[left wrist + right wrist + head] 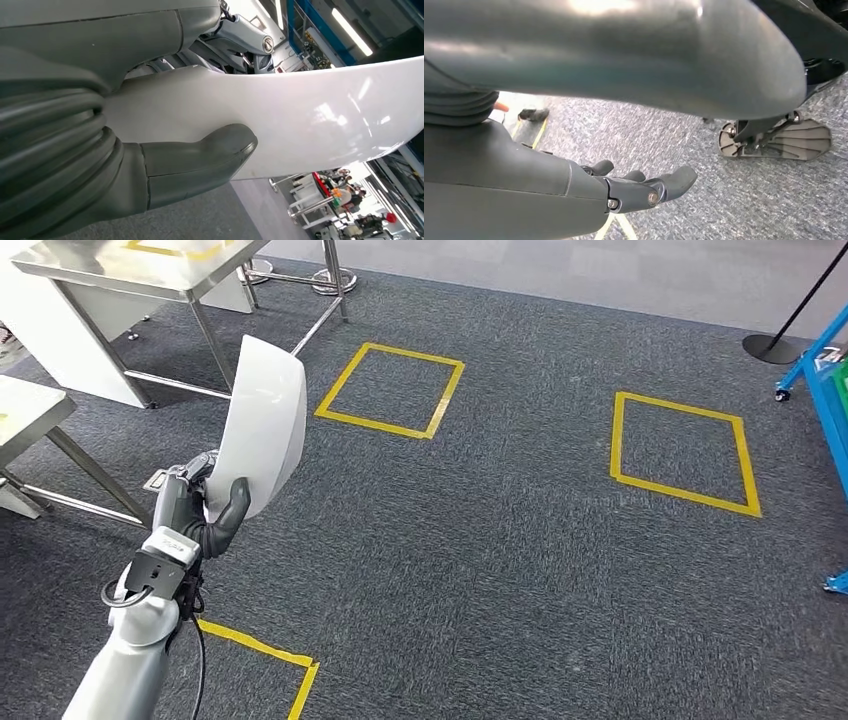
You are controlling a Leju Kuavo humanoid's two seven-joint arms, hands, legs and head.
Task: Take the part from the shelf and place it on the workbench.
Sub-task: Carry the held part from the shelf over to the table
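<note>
Part (264, 420): a glossy white curved panel, smooth-faced, broad and squared at its upper end, narrowing and rounding toward the lower end where it is held. Its surface carries bright reflections of overhead lighting. It stands roughly upright, leaning slightly, held in the air above the dark grey carpet (500, 540) in the head view. It touches no table.

Left hand (205, 510): gripping the part at its lower end. The thick grey thumb (200, 162) presses against one face of the panel; dark fingers wrap behind it and are largely hidden by the panel itself. In the left wrist view the part (300, 120) runs across the picture and is cut off at the far edge, so its full outline cannot be confirmed there.

Right hand (639, 187): hanging over the carpet, holding nothing. The fingers are gently curved and lie apart from the thumb. Much of the right wrist view is covered by grey housing.

Surroundings: yellow tape squares (392, 390) are marked on the carpet. A steel workbench (140, 270) stands at the upper left, well apart from the part, its top cut off by the picture edge. A blue frame (825, 390) is partly visible at the right edge; its contents cannot be made out.
</note>
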